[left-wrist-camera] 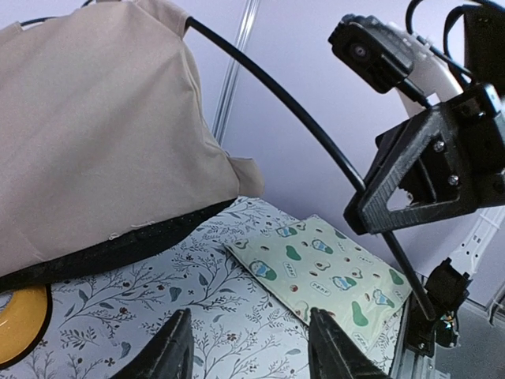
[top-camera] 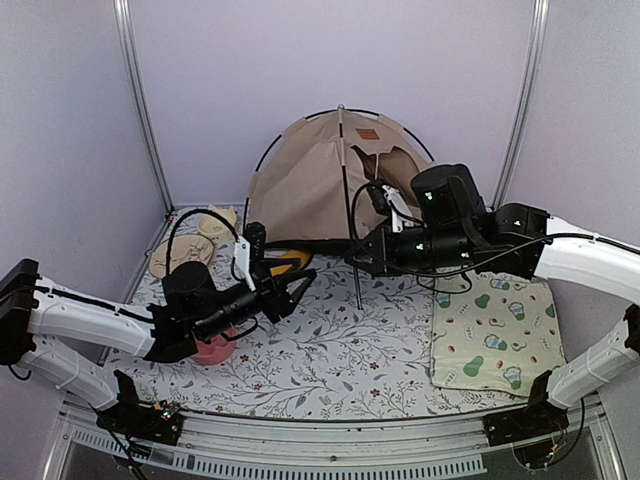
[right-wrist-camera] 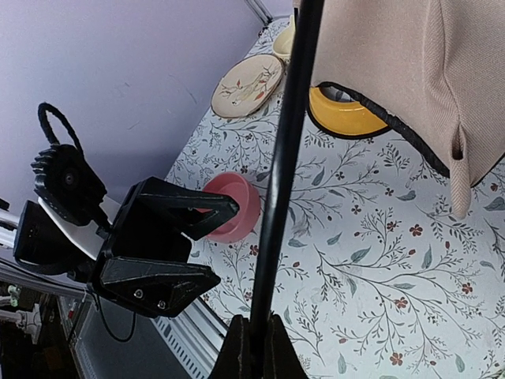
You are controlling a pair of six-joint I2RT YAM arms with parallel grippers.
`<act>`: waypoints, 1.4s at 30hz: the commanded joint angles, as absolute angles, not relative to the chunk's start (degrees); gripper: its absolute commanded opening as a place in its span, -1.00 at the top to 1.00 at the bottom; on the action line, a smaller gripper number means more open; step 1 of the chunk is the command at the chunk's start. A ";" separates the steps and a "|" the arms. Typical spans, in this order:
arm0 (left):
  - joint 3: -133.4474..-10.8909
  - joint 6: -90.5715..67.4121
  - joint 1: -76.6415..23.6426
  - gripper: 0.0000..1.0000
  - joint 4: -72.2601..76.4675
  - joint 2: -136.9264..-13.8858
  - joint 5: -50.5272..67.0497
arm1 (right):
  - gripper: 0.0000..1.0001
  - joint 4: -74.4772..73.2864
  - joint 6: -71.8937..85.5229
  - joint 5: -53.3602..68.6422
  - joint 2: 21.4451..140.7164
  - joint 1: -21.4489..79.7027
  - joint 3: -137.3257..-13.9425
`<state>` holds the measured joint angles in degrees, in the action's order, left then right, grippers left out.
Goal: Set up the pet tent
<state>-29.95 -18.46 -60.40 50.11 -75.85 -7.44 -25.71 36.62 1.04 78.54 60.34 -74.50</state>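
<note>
The tent (top-camera: 320,180) stands at the back middle of the table (top-camera: 330,415), tan fabric hung on black poles. The right gripper (right-wrist-camera: 256,339) is clamped on one thin pole (right-wrist-camera: 284,158) just in front of the tent; the pole runs up from between its fingers to the fabric. The left gripper (left-wrist-camera: 248,347) hangs over the floral cloth (top-camera: 340,350) left of that pole, fingers apart, holding nothing. A yellow feeder (right-wrist-camera: 343,114) lies partly under the tent's edge. A pink bowl (right-wrist-camera: 237,207) sits by the left arm, and a mat (top-camera: 495,335) lies at the right.
</note>
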 commanded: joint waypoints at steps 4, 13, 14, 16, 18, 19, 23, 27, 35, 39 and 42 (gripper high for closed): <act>-29.55 -17.24 -63.03 0.02 52.61 -77.81 -9.23 | 1.00 -28.11 33.48 0.08 77.60 61.60 -75.76; -32.52 -15.32 -64.06 0.02 53.91 -80.99 -9.99 | 1.00 -30.06 33.57 -0.30 76.18 61.62 -74.84; -33.31 -15.07 -64.14 0.02 54.02 -81.80 -9.72 | 1.00 -30.06 33.57 -0.19 76.32 61.61 -74.81; -35.24 -14.75 -64.23 0.04 53.93 -83.58 -9.61 | 1.00 -30.18 33.43 0.23 76.58 61.61 -75.15; -37.31 -14.57 -64.19 0.06 53.67 -85.83 -10.41 | 1.00 -30.35 33.12 0.89 76.70 61.61 -75.63; -38.22 -14.51 -64.23 0.07 54.03 -86.97 -10.94 | 1.00 -30.39 33.06 1.10 76.60 61.61 -75.75; -43.04 -13.96 -64.20 0.08 55.14 -92.88 -12.75 | 1.00 -30.79 33.29 1.84 76.18 61.61 -75.69; -48.05 -13.97 -64.22 0.08 55.35 -98.42 -14.59 | 1.00 -30.67 34.13 2.57 74.86 61.61 -75.26; -54.66 -14.25 -64.22 0.02 53.69 -104.41 -17.59 | 1.00 -31.19 35.71 2.52 73.19 61.57 -75.87; -57.46 -14.17 -64.18 0.00 52.97 -106.40 -17.99 | 1.00 -31.86 36.40 2.18 72.92 61.61 -76.46; -58.96 -14.07 -64.30 -0.02 52.97 -107.31 -18.80 | 1.00 -31.51 37.40 2.36 72.61 61.61 -76.47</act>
<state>-56.55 -14.61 -63.44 52.80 -105.93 -17.17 -33.32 37.08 2.09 74.52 61.08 -74.52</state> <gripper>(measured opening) 0.501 0.043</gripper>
